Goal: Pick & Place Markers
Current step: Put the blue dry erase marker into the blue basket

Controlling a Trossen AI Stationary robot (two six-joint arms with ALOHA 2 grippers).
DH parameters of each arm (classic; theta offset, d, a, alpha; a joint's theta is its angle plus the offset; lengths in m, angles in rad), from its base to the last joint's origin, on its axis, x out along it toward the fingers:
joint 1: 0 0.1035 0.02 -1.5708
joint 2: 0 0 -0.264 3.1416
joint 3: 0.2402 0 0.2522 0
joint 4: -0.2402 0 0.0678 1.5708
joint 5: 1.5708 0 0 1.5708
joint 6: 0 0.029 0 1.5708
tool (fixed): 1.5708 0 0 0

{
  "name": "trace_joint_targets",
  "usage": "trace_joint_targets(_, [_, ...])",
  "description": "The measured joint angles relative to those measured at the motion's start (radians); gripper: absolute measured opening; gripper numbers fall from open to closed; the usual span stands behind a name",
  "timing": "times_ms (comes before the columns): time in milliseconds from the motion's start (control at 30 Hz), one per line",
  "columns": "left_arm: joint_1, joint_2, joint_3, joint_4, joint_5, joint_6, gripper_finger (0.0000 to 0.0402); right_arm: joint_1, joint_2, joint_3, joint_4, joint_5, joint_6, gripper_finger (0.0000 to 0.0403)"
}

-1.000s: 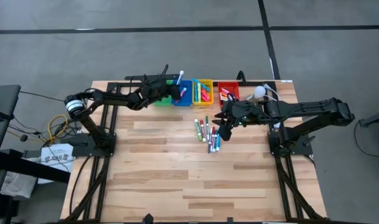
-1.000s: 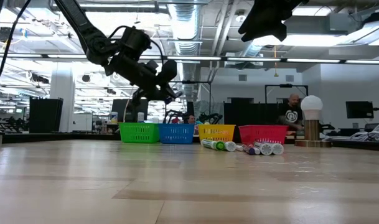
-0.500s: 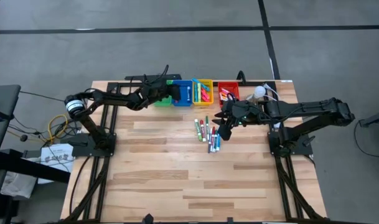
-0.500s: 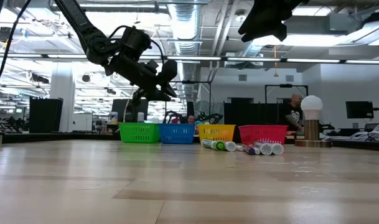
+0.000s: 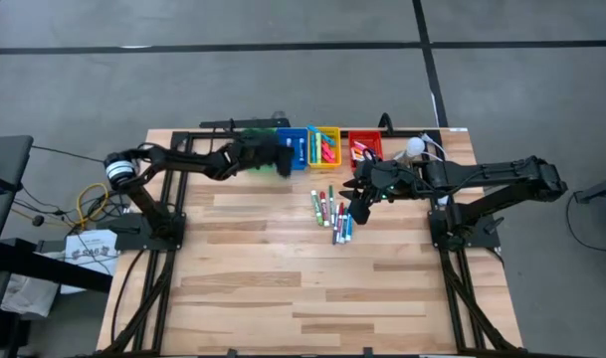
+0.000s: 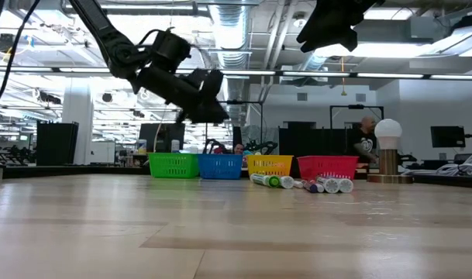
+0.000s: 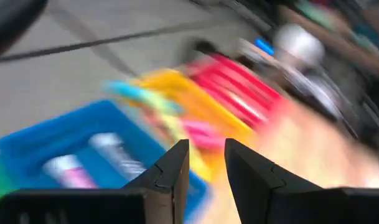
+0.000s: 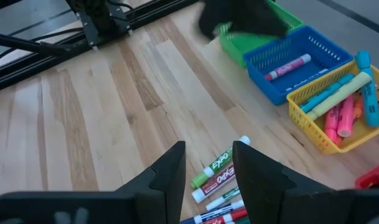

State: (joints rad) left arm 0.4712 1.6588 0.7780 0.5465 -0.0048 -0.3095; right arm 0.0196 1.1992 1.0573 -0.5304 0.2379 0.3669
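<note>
- Your left gripper [image 5: 279,159] hangs above the green bin [image 6: 173,164] and blue bin [image 5: 296,148] at the far edge of the table [image 5: 243,278]. In the left wrist view its fingers [image 7: 172,171] stand a narrow gap apart with nothing between them.
- Your right gripper [image 5: 358,204] hovers over the right side of the loose markers [image 5: 331,211]. In the right wrist view its fingers [image 8: 170,171] are parted and empty, the markers [image 8: 219,180] lying directly ahead on the wood.
- The markers not yet sorted lie in a small cluster near the table's middle, just in front of the yellow bin [image 5: 324,145] and red bin [image 5: 363,145]. In the low view they rest flat on the boards [image 6: 301,184].
- Some markers already sit in bins: a white-and-pink one in the blue bin [image 8: 287,67], several cyan, yellow and pink ones in the yellow bin [image 8: 341,102].
- Judged step: the left arm appears to be between a drop at the bins and its next pick; the right arm is poised for a grasp.
- The next move calls for you to lower the right gripper onto a single marker at the cluster's edge. Align the fingers across its barrel so that neighbours touching it are not caught.
- Keep the left arm clear of the cluster while the right one descends.
</note>
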Motion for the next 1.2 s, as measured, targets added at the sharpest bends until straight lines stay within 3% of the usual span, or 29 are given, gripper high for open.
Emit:
trace_joint_targets(133, [-0.109,0.000,0.000,-0.001,0.145,0.328,0.0102,0.000,0.000,0.000,0.000,0.000,0.000,0.0123])
trace_joint_targets(267, [-0.224,0.000,0.000,-0.005,0.155,0.617,0.0102,0.000,0.000,0.000,0.000,0.000,0.000,0.0123])
trace_joint_targets(367, [-0.271,-0.001,0.000,-0.007,0.153,0.714,0.0102,0.000,0.000,0.000,0.000,-0.001,0.000,0.0123])
trace_joint_targets(700, [-0.235,-0.001,0.000,-0.020,0.108,0.640,0.0102,0.001,0.026,-0.002,-0.003,-0.002,0.088,0.0123])
trace_joint_targets(867, [-0.214,-0.034,0.000,-0.139,0.099,0.535,0.0102,0.000,0.136,-0.002,-0.002,-0.003,0.133,0.0123])
trace_joint_targets(1033, [-0.222,-0.161,-0.001,-0.393,0.033,0.477,0.0101,-0.007,0.197,-0.001,-0.005,-0.005,0.159,0.0123])
trace_joint_targets(1200, [-0.224,-0.321,-0.017,-0.521,0.011,0.335,0.0101,-0.030,0.210,0.000,0.016,-0.002,0.149,0.0123])
